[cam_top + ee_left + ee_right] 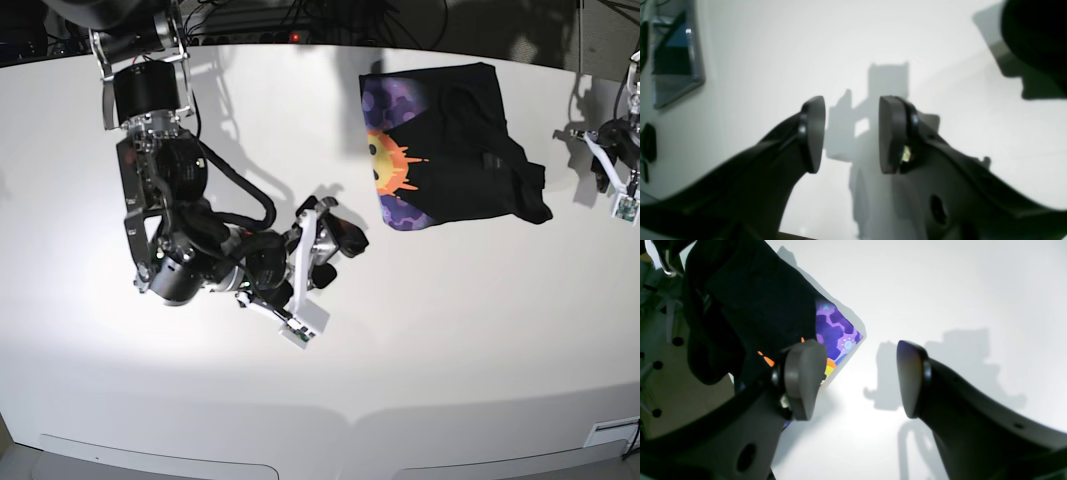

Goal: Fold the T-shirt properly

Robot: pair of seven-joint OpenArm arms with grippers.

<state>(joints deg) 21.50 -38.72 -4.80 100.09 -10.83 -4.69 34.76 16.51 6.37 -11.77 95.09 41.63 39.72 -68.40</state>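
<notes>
On the left of the base view, the right gripper (335,240) hangs over bare white table (450,340), its 2 fingers spread apart with nothing between them. Its wrist camera confirms that: a wide gap between the pads (805,378), only table and shadow showing through.

Moving right, there's the T-shirt (470,140), lying bunched toward the far right part of the table. It is partly folded, black cloth heaped over the right portion and the purple print with the orange sun face showing along its left edge. Its longer run looks to go from far to near, slightly tilted, though the bunching makes that a rough call. In the right wrist view the printed corner (836,333) sits just beside the left finger, apart from it, up and to the left of the gap.

Farthest right, the left gripper (615,165) sits at the table's right edge, near the shirt's right side but not touching it. Its fingers are also apart and empty, and its wrist view shows a black edge of cloth (1033,36) only in the upper right corner.

So the shirt lies between the 2 arms. The left gripper is beside the black heap; the right gripper looks nearer, facing the printed edge from the near left. Likely each takes its own side.
</notes>
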